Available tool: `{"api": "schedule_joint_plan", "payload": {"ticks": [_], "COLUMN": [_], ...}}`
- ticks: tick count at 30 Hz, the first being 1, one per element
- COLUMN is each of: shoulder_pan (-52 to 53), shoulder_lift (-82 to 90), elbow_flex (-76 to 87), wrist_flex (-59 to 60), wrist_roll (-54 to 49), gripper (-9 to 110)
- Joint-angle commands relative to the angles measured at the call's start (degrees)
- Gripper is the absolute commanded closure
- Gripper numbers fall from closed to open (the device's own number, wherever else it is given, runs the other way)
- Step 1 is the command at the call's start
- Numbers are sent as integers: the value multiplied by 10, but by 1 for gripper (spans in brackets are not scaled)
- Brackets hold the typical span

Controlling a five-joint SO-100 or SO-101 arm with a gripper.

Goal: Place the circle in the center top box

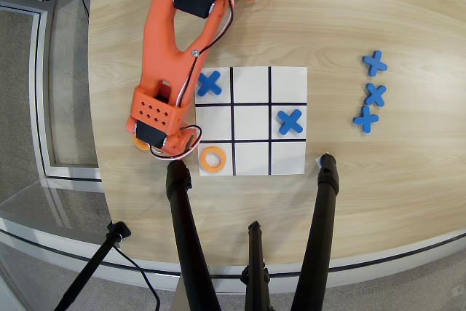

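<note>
Overhead view shows the orange arm [171,63] hiding its jaws, their state unreadable, over a partly covered orange ring [141,143] on the bench [364,194], beside the grid, whose center top box [251,159] sits empty.

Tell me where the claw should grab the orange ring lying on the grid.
Probably from straight above: the orange ring lies flat in the corner cell of the grid, so pinch across its band, one finger in the hole, one outside.

Orange plastic arm [169,41], black servo blocks, red, white and black wires, perforated wrist housing [154,112]
</note>
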Motion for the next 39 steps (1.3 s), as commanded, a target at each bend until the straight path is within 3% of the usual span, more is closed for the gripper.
{"api": "schedule_joint_plan", "payload": {"ticks": [1,20,39], "shoulder_pan": [7,26,27], "shoulder_lift": [11,19,-4], "elbow_flex": [-8,-16,7], "wrist_flex": [11,139,103], "wrist_roll": [-4,-36,-37], "gripper": [82,85,99]}}
